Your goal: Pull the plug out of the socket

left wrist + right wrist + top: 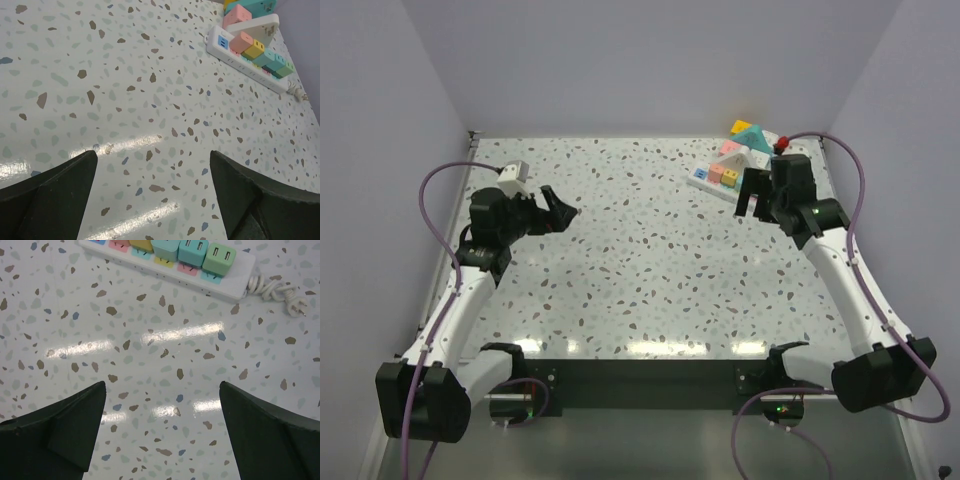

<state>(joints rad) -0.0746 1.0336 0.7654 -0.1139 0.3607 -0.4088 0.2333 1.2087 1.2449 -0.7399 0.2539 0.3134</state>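
A white power strip (712,182) lies at the back right of the table with several coloured plugs in a row on it. In the right wrist view the strip (235,284) runs along the top edge with teal (193,251) and green (219,258) plugs on it. In the left wrist view the strip (248,69) is at the top right with pink (240,42), yellow and teal plugs. My right gripper (752,202) is open and empty, just in front of the strip. My left gripper (558,210) is open and empty, over the left of the table, far from the strip.
The strip's own coiled white cord and plug (280,292) lie at its right end. A white house-shaped block (748,157) and pink, yellow and teal blocks (745,130) sit behind the strip by the back right corner. White walls enclose the table.
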